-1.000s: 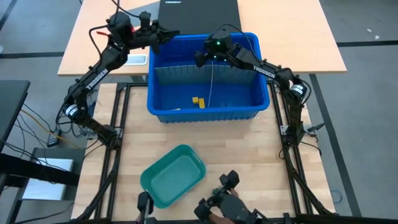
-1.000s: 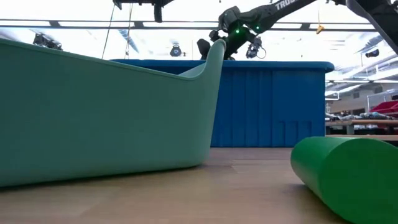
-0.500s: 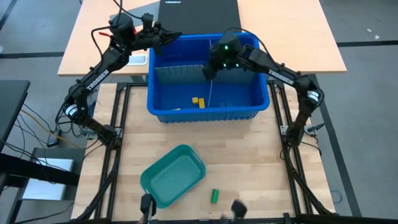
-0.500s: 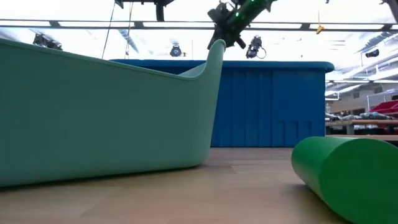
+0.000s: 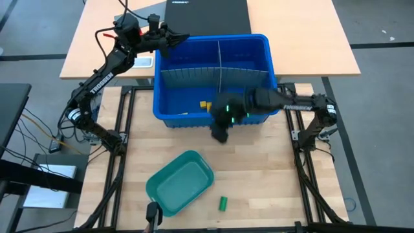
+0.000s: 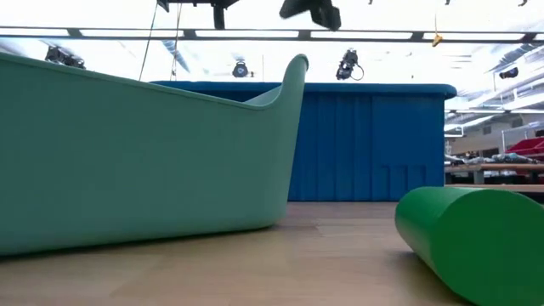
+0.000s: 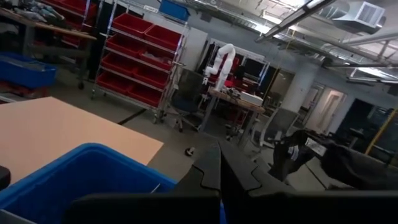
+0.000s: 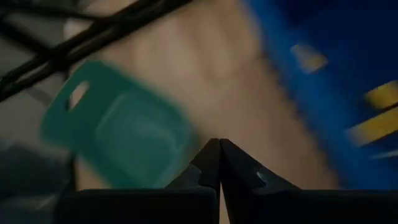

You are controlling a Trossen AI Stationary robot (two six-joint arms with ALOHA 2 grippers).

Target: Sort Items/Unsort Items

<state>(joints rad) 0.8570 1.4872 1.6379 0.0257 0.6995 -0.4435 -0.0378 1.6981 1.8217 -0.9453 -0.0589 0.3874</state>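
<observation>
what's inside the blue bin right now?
Blue bin: grey divider upright, two yellow blocks on the floor near the front wall. The right gripper and arm cover the front-right part.

A: Blocks — where?
B: Two yellow blocks (image 5: 206, 105) lying flat on the floor of the blue bin (image 5: 169, 77), left compartment, near its front wall, close together.
A: Any others?
B: One green block (image 5: 222, 203) on the tabletop (image 5: 259, 168), alone, just right of the teal tray (image 5: 165, 194), lying on its side.
</observation>
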